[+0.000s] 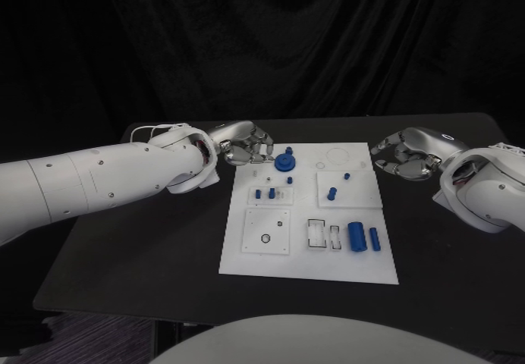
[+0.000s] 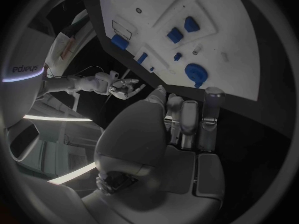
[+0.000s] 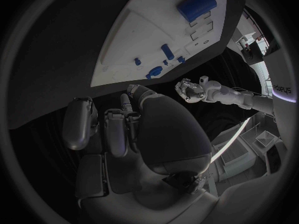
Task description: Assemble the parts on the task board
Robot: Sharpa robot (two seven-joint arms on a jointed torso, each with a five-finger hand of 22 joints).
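Parts lie spread over the task board (image 1: 246, 262), the white plate in the middle of the black desk (image 1: 131, 250). In the head view a round blue gear-like part (image 1: 285, 161) sits at the board's far left corner, small blue pegs (image 1: 265, 194) stand in a raised block below it, and two blue cylinders (image 1: 364, 236) lie near the board's right edge, beside empty slots; judging by this, most pieces are not yet seated. The left hand (image 1: 245, 144) hangs just beside the round part, fingers curled with nothing between them, probably placed there to reach it first. The right hand (image 1: 405, 154) waits off the board's far right corner, likewise curled and holding nothing.

In the left wrist view the left hand's fingers (image 2: 187, 119) point toward the board edge, the round part (image 2: 196, 72) just beyond them and untouched.

In the right wrist view the right hand's fingers (image 3: 115, 129) are bent over bare desk, apart from the board (image 3: 134, 37).
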